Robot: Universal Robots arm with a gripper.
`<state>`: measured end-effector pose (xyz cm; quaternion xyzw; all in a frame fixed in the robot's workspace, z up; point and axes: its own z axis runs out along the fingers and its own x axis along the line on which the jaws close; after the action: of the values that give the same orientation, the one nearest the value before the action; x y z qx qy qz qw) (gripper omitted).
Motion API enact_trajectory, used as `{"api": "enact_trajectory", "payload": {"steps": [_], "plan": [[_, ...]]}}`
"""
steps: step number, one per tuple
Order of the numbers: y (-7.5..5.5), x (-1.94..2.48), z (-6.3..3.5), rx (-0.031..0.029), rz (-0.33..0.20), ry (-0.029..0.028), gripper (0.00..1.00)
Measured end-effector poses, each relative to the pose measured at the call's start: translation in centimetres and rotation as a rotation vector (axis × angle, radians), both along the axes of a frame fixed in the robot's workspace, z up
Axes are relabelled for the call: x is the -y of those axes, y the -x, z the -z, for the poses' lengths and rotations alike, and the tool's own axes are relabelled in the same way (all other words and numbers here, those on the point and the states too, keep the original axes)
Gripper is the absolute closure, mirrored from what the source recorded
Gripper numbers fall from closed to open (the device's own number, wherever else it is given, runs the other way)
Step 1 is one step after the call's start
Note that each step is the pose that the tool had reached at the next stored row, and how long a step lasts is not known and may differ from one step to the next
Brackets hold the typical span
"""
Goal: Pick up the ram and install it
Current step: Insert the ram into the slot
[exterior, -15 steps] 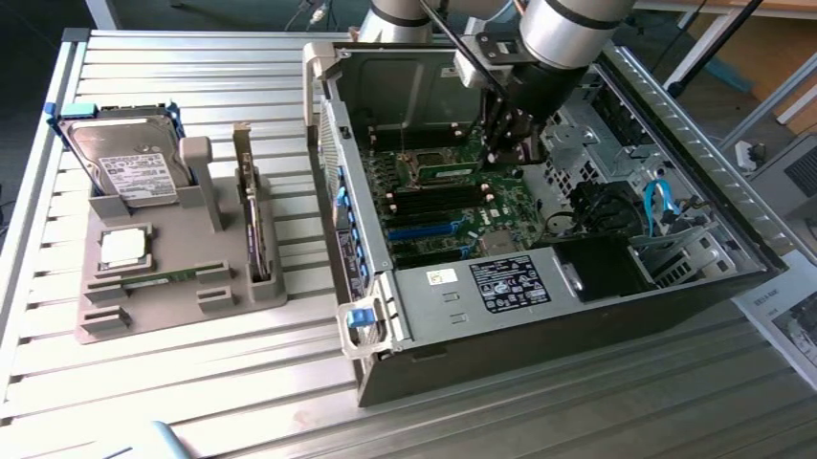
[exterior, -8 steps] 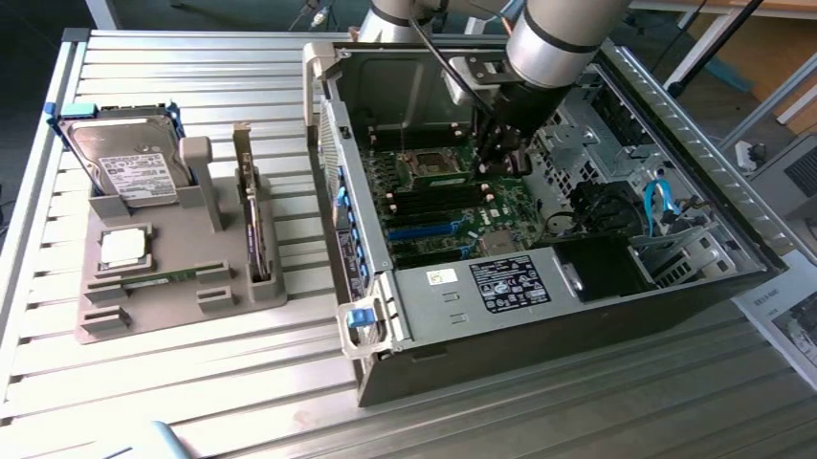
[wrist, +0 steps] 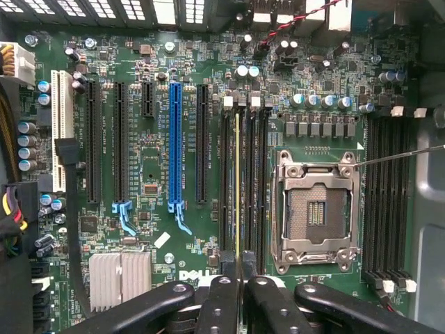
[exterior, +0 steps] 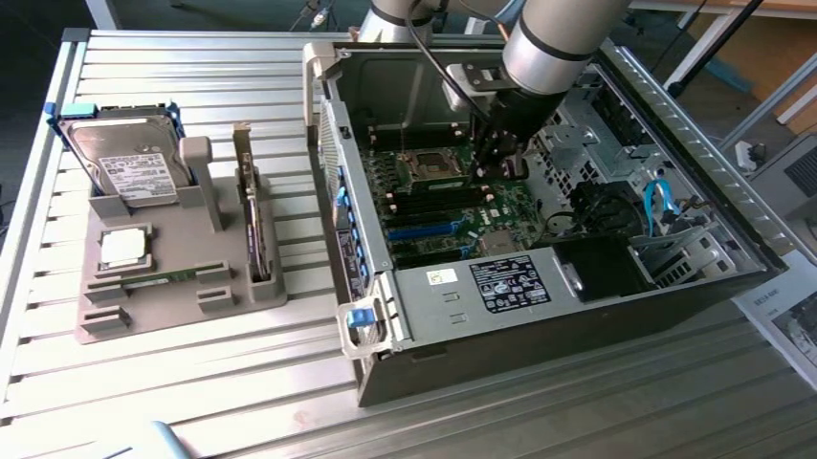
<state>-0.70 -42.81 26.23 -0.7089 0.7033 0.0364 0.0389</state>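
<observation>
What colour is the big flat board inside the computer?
Green. The board shows best in the wrist view, dotted with black slots and small parts.

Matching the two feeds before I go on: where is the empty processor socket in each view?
Exterior view: the processor socket sits on the motherboard, just to the exterior view's left of the gripper.
Wrist view: the socket is the silver-framed square beside the memory slots, where the gripper holds the ram edge-on.
Shared landmark: the blue expansion slot.
</observation>
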Motion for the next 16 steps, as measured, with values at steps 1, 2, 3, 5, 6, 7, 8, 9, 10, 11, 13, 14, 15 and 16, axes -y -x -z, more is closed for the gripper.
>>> {"api": "enact_trajectory", "payload": {"steps": [1,2,3,5,6,7,8,9,10,11,13,14,15,16], "plan": [[0.0,-0.01,0.01,0.0001,0.0,0.0011,0.88],[0.0,-0.03,0.0,-0.0002,0.0,0.0042,0.88],[0.0,-0.07,0.0,-0.0015,0.0,0.0112,0.88],[0.0,-0.13,0.0,-0.003,0.0,0.0197,0.88],[0.0,-0.18,0.0,-0.004,0.0,0.0257,0.88],[-0.01,-0.26,0.0,-0.0062,0.0,0.0358,0.88],[-0.02,-0.4,0.0,-0.0097,0.0,0.0499,0.88],[-0.03,-0.49,-0.01,-0.0115,0.0,0.0593,0.88],[-0.03,-0.49,0.0,-0.0116,0.0,0.0599,0.88],[-0.03,-0.49,0.0,-0.0115,0.0,0.06,0.88],[-0.02,-0.5,0.0,-0.0117,0.0,0.0605,0.88],[-0.02,-0.57,-0.01,-0.012,0.0,0.0642,0.88],[-0.03,-0.73,0.0,-0.0148,0.0,0.0742,0.88],[-0.03,-0.79,0.0,-0.0162,0.0,0.0783,0.88]]}}
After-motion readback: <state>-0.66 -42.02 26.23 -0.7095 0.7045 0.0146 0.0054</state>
